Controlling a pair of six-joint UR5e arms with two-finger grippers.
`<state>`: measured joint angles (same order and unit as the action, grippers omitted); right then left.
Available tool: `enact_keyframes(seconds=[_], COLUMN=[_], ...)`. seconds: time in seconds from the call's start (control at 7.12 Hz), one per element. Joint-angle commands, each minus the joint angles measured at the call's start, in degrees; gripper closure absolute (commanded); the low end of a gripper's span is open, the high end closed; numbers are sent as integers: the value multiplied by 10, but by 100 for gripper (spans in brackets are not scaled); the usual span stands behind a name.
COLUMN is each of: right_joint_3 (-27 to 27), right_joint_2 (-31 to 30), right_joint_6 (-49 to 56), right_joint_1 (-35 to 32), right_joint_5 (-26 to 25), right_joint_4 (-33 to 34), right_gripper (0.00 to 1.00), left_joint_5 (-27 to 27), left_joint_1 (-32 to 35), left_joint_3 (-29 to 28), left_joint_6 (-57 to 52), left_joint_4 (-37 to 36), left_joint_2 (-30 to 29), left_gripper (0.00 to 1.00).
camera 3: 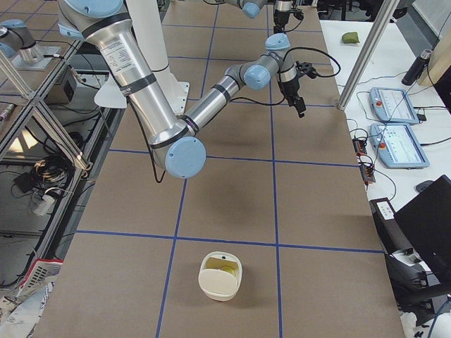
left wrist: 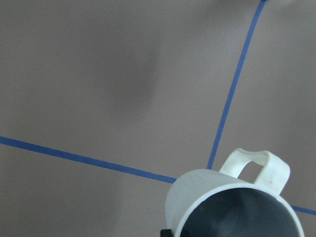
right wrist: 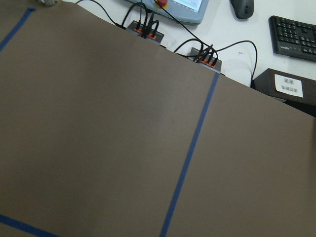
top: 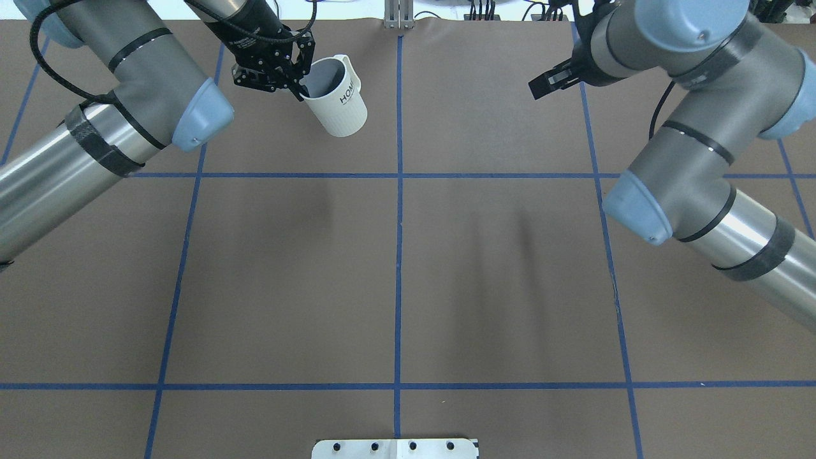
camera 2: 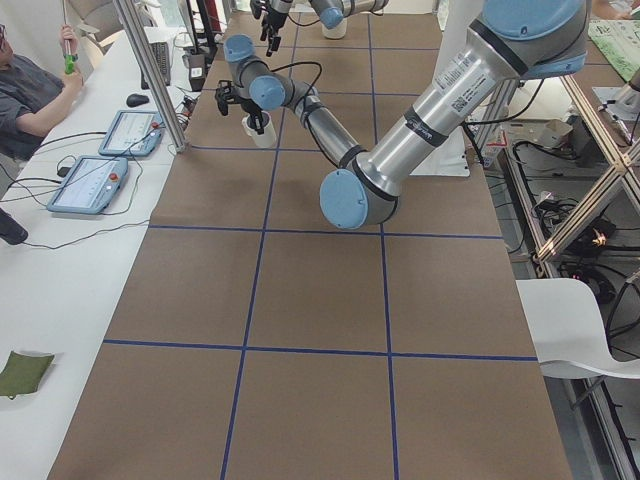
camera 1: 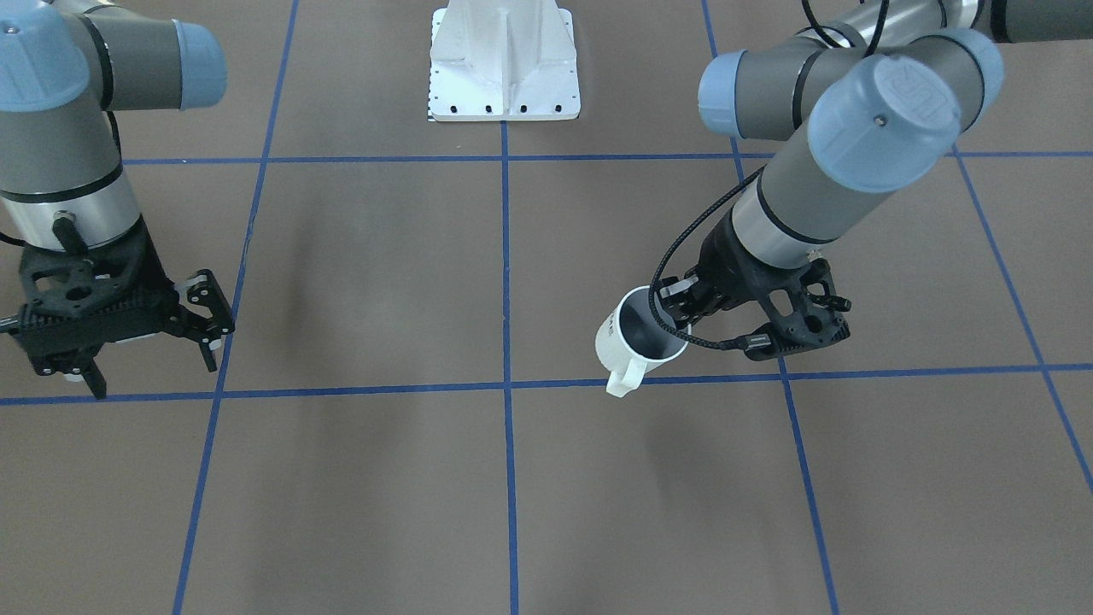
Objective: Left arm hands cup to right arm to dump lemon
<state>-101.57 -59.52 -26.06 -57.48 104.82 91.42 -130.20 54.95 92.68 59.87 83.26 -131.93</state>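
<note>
Cream-white cup (top: 338, 105) hanging tilted above surface (top: 287, 274), left end effector (top: 298, 86) clamping its rim; right end effector (camera 1: 154, 363) hovering well apart, fingers spread, empty.

The cup (left wrist: 229, 207) runs off the left wrist view's lower edge, and its shadowed grey inside is too dark to tell any contents. The left hand (top: 299, 86) has its fingertips hidden at the cup's rim.

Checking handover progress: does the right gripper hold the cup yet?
No, the right gripper hangs open and empty, while the left gripper grips the cup by its rim.
</note>
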Motion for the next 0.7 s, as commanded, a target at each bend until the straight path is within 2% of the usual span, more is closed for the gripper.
enact_keyframes(seconds=[0.0, 0.28, 0.56], right_joint_3=[44, 87, 90], right_joint_2=[5, 6, 3], right_joint_6=[61, 113, 128], right_joint_1=[-50, -116, -145], right_joint_5=[42, 162, 188], right_joint_4=[37, 39, 38], right_gripper=[2, 1, 1], left_joint_5=[22, 44, 45], left_joint_1=[7, 22, 46], left_joint_3=[93, 135, 124], left_joint_6=[-137, -280, -349], left_joint_4=[-37, -25, 40], left_joint_2=[119, 236, 313], left_gripper=[100, 100, 100])
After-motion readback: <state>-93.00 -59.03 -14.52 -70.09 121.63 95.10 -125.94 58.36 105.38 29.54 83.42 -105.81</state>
